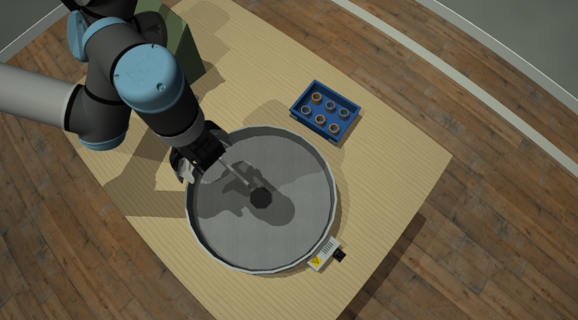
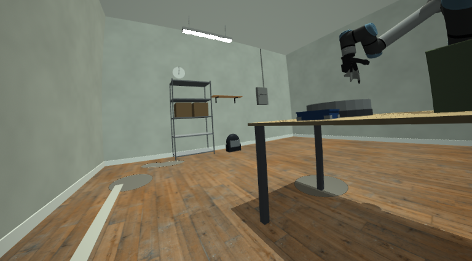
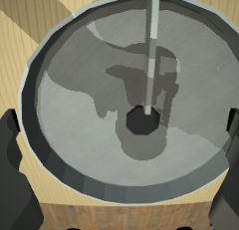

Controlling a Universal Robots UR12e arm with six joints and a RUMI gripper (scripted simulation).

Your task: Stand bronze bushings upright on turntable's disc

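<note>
The blue crate (image 1: 313,125) (image 2: 313,115) stands beside the turntable. It holds three bronze bushings (image 1: 316,102) (image 1: 320,123) (image 1: 333,132), one in the back row and two in the front row. It also holds three steel bushings (image 1: 330,111) (image 1: 343,117) (image 1: 305,114). All stand upright. The turntable's grey disc (image 1: 255,248) (image 3: 75,140) has a dark hub (image 1: 260,198) (image 3: 142,120) and carries no bushing in the parts that show. My gripper (image 1: 209,160) (image 2: 353,80) (image 3: 123,110) is open and empty, high above the turntable's edge, away from the crate.
A raised rim (image 1: 336,196) (image 3: 22,86) surrounds the disc. A thin light bar (image 1: 234,170) (image 3: 151,56) reaches from the rim to the hub. A small labelled box (image 1: 324,252) sits outside the rim. A green block (image 1: 191,52) (image 2: 450,77) stands near the arm.
</note>
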